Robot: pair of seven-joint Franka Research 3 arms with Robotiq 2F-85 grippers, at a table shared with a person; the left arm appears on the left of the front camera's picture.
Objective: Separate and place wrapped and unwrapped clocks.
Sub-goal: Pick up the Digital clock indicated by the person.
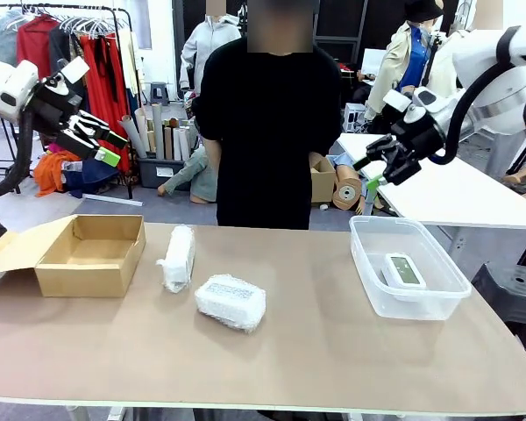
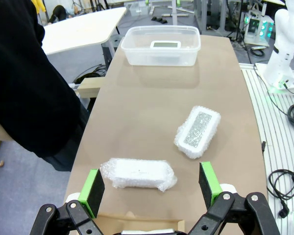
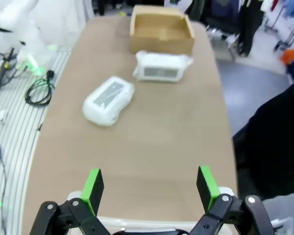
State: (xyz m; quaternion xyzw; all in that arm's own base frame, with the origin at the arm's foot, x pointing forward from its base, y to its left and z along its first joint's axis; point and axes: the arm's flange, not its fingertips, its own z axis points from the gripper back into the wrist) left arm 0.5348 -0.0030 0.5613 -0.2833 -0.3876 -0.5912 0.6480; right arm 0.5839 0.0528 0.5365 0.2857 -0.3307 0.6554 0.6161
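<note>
Brown rectangular table (image 1: 333, 351) with an open cardboard box (image 1: 79, 281) at left and a clear plastic tub (image 1: 421, 303) at right. Left gripper (image 2: 152, 182) and right gripper (image 3: 149, 183) hover above the table, jaws spread (nothing held). Two white bubble-wrapped blocks (image 1: 178, 258) (image 1: 231, 302) lie mid-table. The bare white digital clock (image 1: 402, 269) lies inside the tub.

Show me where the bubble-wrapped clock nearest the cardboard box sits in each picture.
Front view: wrapped clock left of centre, right beside the cardboard box.
Left wrist view: wrapped clock low in the middle.
Right wrist view: wrapped clock near the top, just below the cardboard box.
Shared landmark: the second wrapped clock, close by each time.
</note>
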